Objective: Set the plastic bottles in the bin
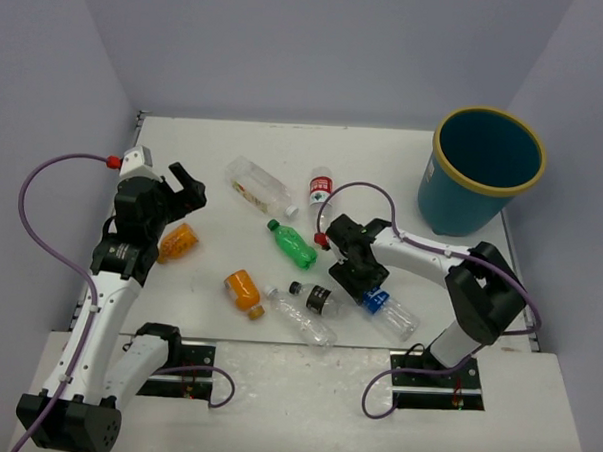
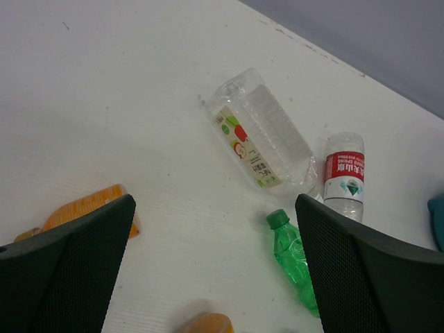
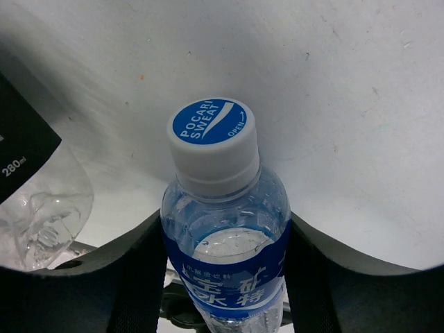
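Note:
My right gripper [image 1: 363, 287] is shut on the neck end of a clear bottle with a blue label [image 1: 390, 312], which lies on the table; in the right wrist view its fingers [image 3: 132, 277] press both sides of that bottle [image 3: 225, 277]. My left gripper [image 1: 181, 196] is open and empty above the table, near an orange bottle [image 1: 178, 241]. The left wrist view shows a pale-label bottle [image 2: 260, 139], a red-label bottle [image 2: 343, 173] and a green bottle [image 2: 295, 260]. A second orange bottle [image 1: 244, 291], a black-label bottle [image 1: 313, 299] and a clear bottle [image 1: 304, 323] lie near the table's front edge. The teal bin [image 1: 481, 169] stands far right.
Grey walls enclose the table's [image 1: 384, 160] back and sides. The bin stands close to the right wall. The black-label bottle [image 3: 28, 159] lies just left of my right gripper. A purple cable loops over the right arm.

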